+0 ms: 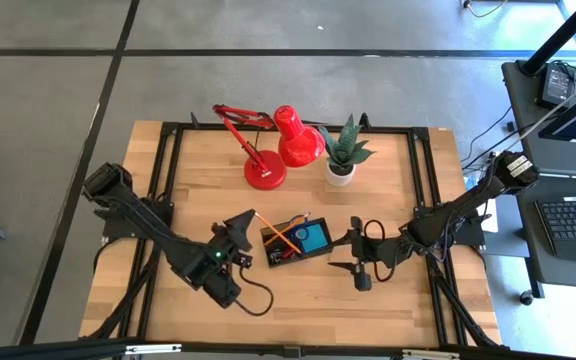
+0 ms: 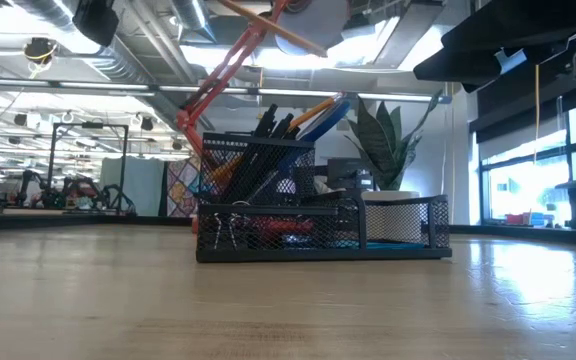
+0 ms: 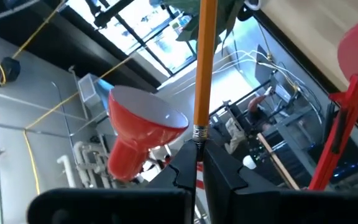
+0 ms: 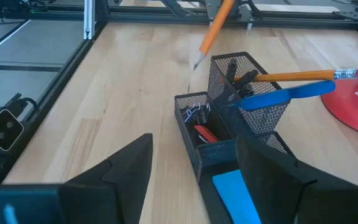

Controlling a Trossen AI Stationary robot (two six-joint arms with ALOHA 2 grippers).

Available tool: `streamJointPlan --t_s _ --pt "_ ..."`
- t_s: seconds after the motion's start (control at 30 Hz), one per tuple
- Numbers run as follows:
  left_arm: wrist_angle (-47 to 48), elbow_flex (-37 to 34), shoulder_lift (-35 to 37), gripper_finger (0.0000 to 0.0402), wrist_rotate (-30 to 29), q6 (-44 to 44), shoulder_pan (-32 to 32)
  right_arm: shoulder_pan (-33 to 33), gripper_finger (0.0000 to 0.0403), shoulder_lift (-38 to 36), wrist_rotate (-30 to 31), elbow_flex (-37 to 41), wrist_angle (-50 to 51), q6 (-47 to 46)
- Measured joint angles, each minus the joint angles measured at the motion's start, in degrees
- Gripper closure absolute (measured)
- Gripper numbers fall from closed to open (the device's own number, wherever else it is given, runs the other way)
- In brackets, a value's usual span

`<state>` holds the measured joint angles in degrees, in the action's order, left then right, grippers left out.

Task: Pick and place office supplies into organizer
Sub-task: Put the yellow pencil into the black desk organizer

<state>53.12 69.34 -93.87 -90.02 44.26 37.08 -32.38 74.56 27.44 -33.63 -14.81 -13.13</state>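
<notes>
Black mesh organizer [image 1: 295, 240] nearly full; my left gripper [image 3: 199, 163] clamps the last orange pencil [image 3: 203, 68]; my right gripper [image 1: 356, 256] waits spread apart.

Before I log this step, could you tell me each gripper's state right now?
Left gripper: shut on an orange pencil.
Right gripper: open, holding nothing, beside the organizer.

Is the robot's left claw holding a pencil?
Yes, the left gripper is pinched shut on an orange pencil by its eraser end.

A lab: exposed ceiling ducts [image 2: 118, 60], concrete floor [image 1: 38, 120], more workbenches [image 2: 68, 200] behind.
</notes>
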Motion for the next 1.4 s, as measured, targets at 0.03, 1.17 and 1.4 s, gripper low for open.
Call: streamJointPlan --t_s 0.03,1.17,1.4 --pt "0.1 0.0 0.5 0.0394 0.0 0.0 -0.1 0.0 0.0169 0.0 0.0 0.0 0.0 0.0" --pt "8.9 -0.5 11.4 0.0393 6.9 21.7 -4.2 4.1 0.0169 0.0 0.1 0.0 -0.9 -0.1" --pt "8.7 -0.5 11.4 0.0393 10.5 27.8 -4.2 6.2 0.0169 0.0 0.1 0.0 -0.9 -0.2"
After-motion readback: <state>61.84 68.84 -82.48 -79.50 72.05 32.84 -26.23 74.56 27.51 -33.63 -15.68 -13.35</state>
